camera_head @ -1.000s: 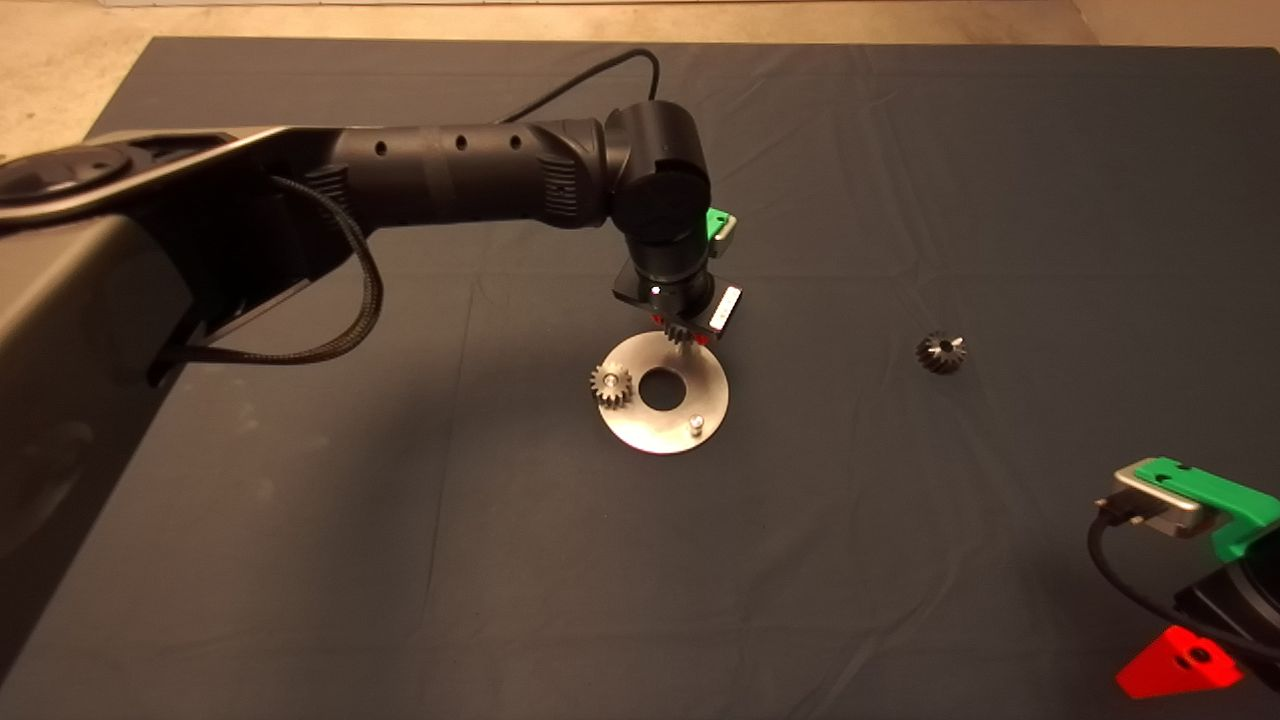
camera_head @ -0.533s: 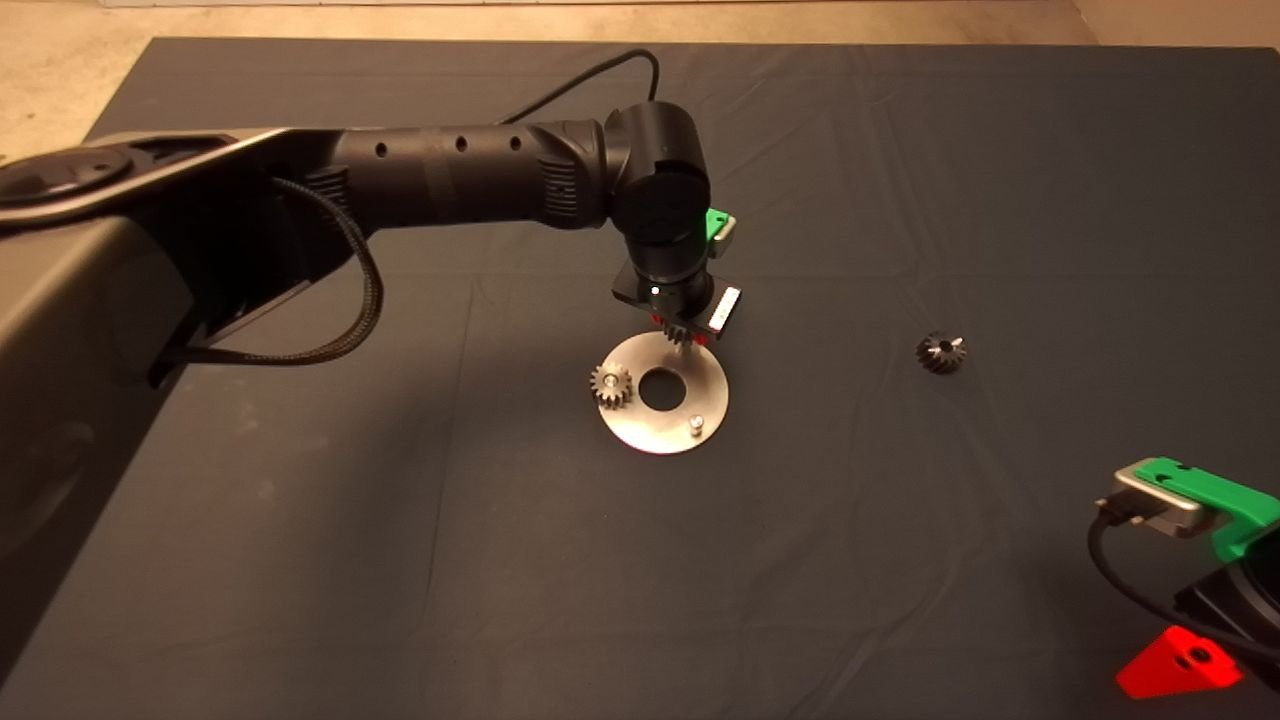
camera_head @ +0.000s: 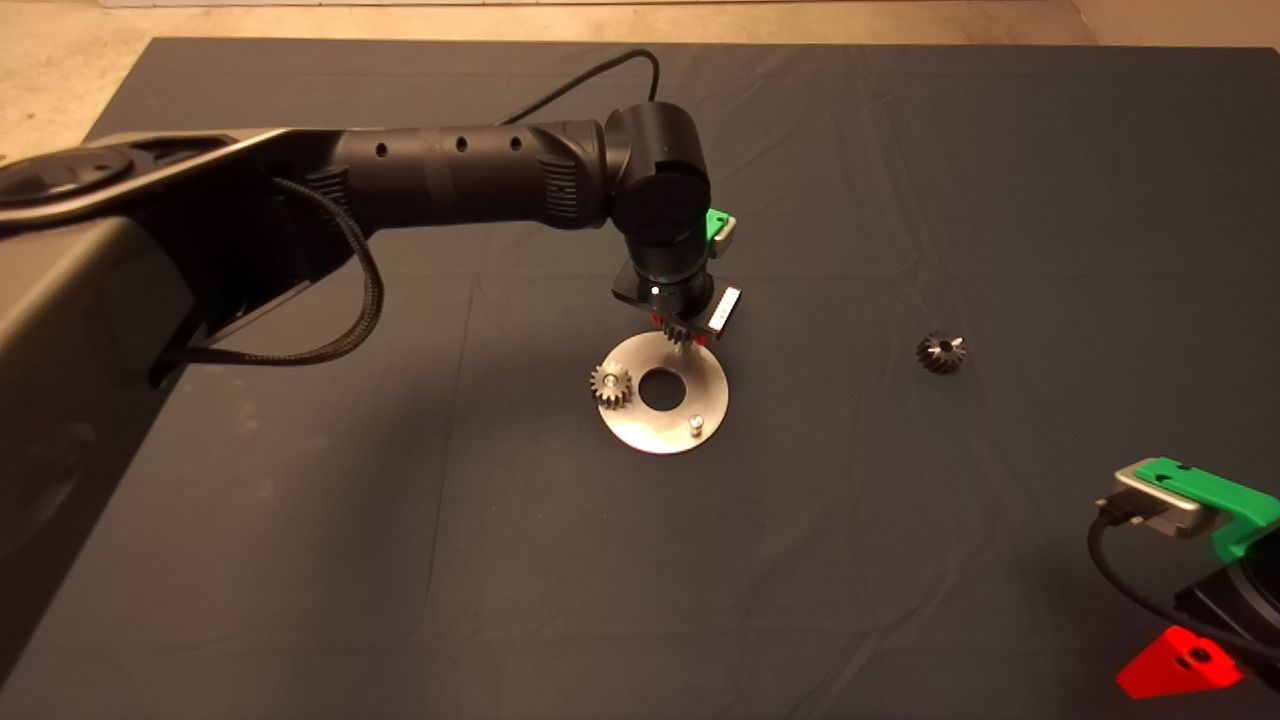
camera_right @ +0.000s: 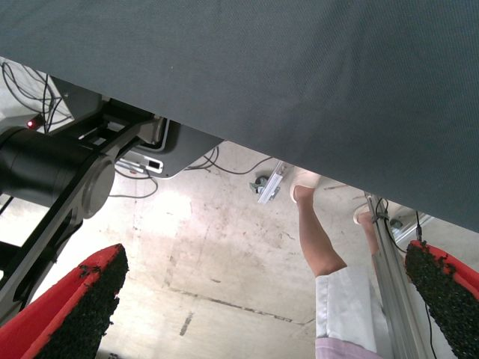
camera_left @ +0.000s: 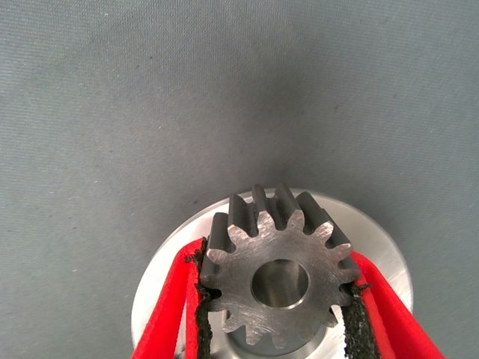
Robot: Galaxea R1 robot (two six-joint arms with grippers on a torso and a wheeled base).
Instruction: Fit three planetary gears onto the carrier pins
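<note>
a planetary gear (camera_left: 278, 283) is gripped in the left hand (camera_head: 680, 333) over the far carrier pin on the disc (camera_head: 640, 430). if bore and pin are misaligned, jamming is likely. the right hand (camera_head: 1180, 668) is parked open.

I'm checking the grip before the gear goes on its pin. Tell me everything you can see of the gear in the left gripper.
The held gear is a small grey metal spur gear with short blunt teeth, a round centre hole and a scratched flat face. The left gripper clamps it by its toothed rim, one black pad on each side. It hangs flat-faced over the far edge of the shiny carrier disc. Whether it touches a pin cannot be told.
</note>
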